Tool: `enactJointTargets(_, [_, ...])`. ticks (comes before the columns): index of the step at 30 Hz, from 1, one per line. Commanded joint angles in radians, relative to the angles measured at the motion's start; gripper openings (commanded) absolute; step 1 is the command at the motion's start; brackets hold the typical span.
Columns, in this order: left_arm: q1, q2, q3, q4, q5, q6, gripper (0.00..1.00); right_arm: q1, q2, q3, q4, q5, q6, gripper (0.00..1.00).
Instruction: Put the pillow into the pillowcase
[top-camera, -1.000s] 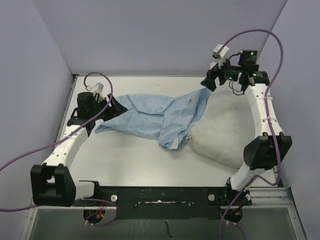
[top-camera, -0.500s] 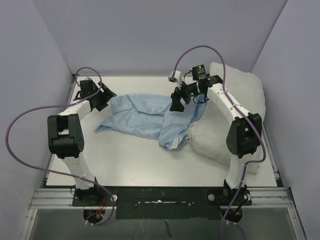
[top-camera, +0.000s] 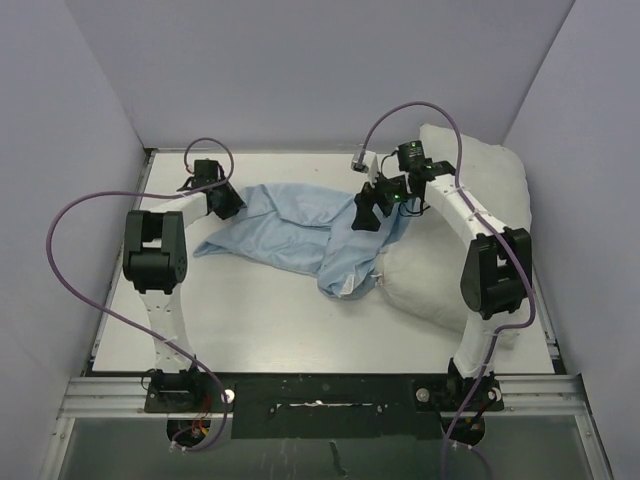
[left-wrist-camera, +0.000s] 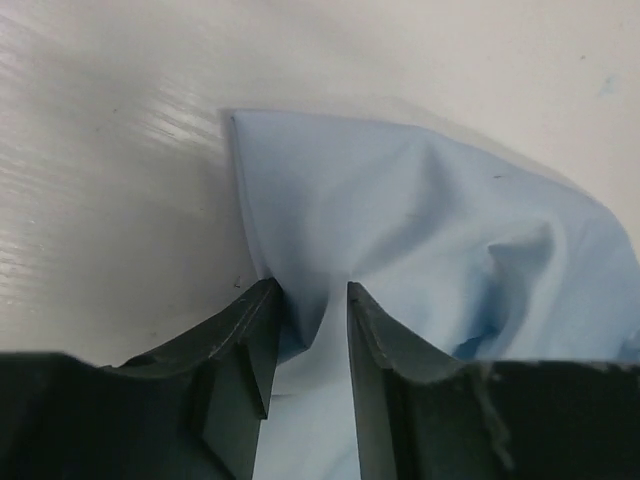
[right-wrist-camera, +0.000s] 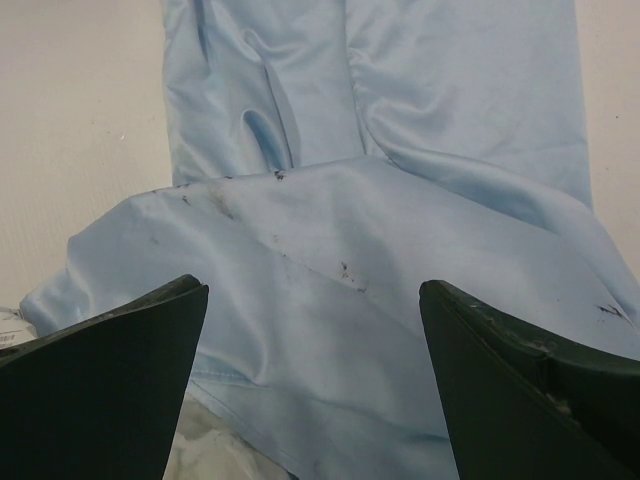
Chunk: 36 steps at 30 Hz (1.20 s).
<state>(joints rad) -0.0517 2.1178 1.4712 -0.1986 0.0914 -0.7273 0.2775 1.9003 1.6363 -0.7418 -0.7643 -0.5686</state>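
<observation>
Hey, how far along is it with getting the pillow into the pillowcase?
Done: little; the pillowcase only drapes one end of the pillow, most of which lies bare. In hand: the left gripper straddles a raised fold at the pillowcase's far corner, grip unclear; the right gripper hovers open over the draped end. Left: opening the case and drawing it over the pillow.

White links, black joint housings, looping purple cables, green wrist LED.

Just a flat, matte white tabletop, boxed in on three sides by plain pale lavender wall panels, with a silver metal rail running along the near edge.
</observation>
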Motion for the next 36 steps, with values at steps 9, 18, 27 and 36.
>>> enactJointTargets(9, [0.080, -0.273, -0.017, 0.096, -0.051, 0.170, 0.00, -0.030, -0.153, -0.085, 0.055, -0.111, -0.041, 0.91])
enactJointTargets(18, [0.199, -0.684, -0.080, 0.151, -0.063, 0.129, 0.00, 0.032, -0.288, -0.216, 0.010, -0.303, -0.257, 0.93])
enactJointTargets(27, [0.222, -0.739, -0.080, 0.103, -0.009, 0.102, 0.00, 0.209, -0.365, -0.541, 0.281, -0.191, -0.411, 0.98])
enactJointTargets(36, [0.230, -0.758, -0.096, 0.060, -0.001, 0.132, 0.00, 0.476, -0.126, -0.274, 0.202, -0.043, -0.626, 0.99])
